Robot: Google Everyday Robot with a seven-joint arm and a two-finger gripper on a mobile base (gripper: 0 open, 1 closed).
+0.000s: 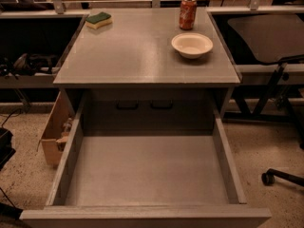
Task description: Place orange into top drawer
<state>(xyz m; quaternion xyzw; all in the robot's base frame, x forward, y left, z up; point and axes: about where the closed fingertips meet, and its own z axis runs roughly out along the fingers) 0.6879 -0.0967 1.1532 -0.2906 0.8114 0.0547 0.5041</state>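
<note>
The top drawer (227, 161) stands pulled out below the bench (128, 56), a deep grey rectangular box with a flat matte bottom and thick straight walls. On the smooth, faintly glossy grey bench top sit a shallow round white bowl (192, 44), a red cylindrical soda can (187, 13) just behind it, and a green-and-yellow rectangular sponge (99, 20) near the far left corner. The end effector and the orange both lie outside the view, so I cannot tell how the end effector stands.

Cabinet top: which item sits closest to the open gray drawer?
The round white bowl, right side; red soda can and green sponge sit at the far edge. No gripper in view.
</note>
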